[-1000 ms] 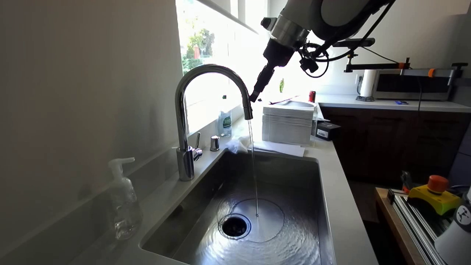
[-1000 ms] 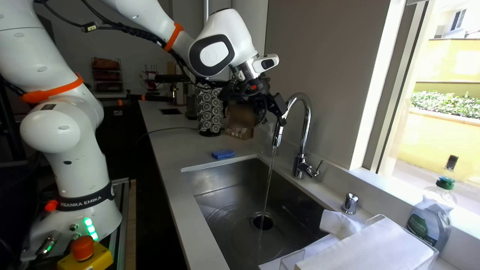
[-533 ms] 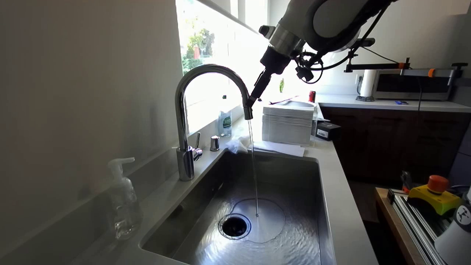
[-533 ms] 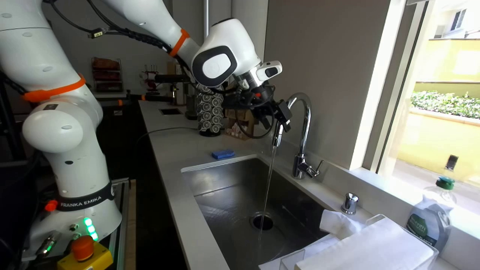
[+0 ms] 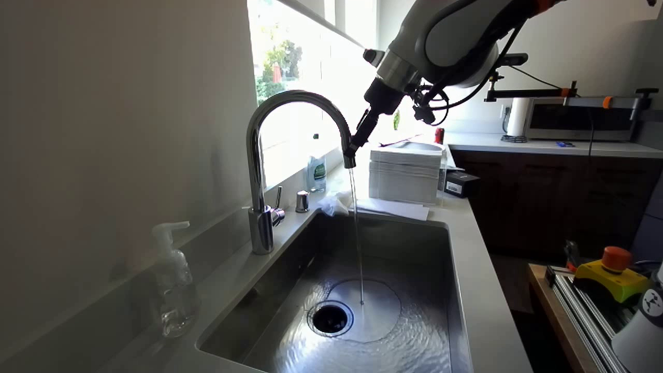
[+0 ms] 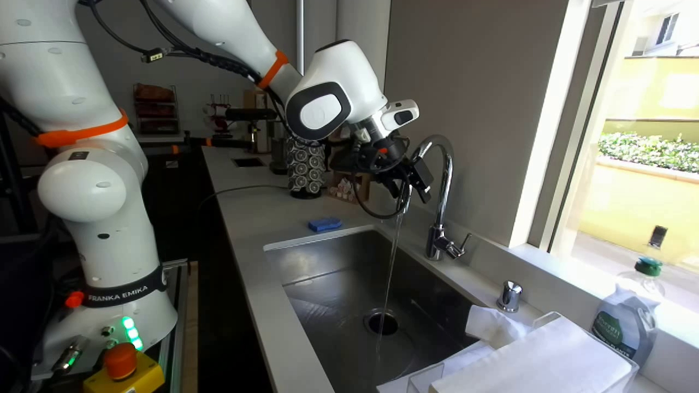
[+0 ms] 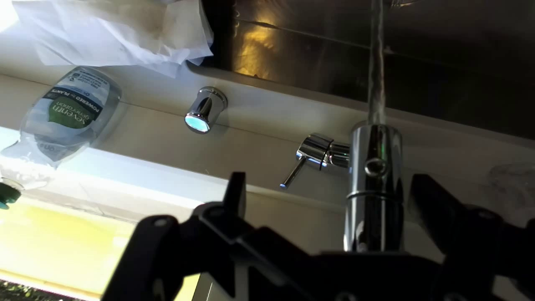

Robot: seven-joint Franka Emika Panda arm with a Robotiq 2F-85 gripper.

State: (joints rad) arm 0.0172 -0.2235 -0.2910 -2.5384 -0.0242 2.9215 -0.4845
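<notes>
Faucet spout (image 7: 373, 209), shiny and chrome, stands in the space between the two fingers of the gripper (image 7: 329, 179), which are spread wide. In the wrist view it sits off-centre, close beside the finger on that picture's right and well apart from the one on its left. A thin gap shows beside the nearer finger; farther down, I cannot tell whether the two touch. In both exterior views the gripper is at the spout's lower end, just above its mouth. Water (image 7: 377, 62) runs from that mouth in a narrow stream into the sink (image 5: 393, 243), landing just beside the drain (image 5: 330, 318). The lever (image 7: 294, 172) shows past the spout, seen between the fingers. A chrome cap (image 7: 205, 109) and a clear soap bottle (image 7: 71, 108) stand farther away, on the left of the wrist view.
</notes>
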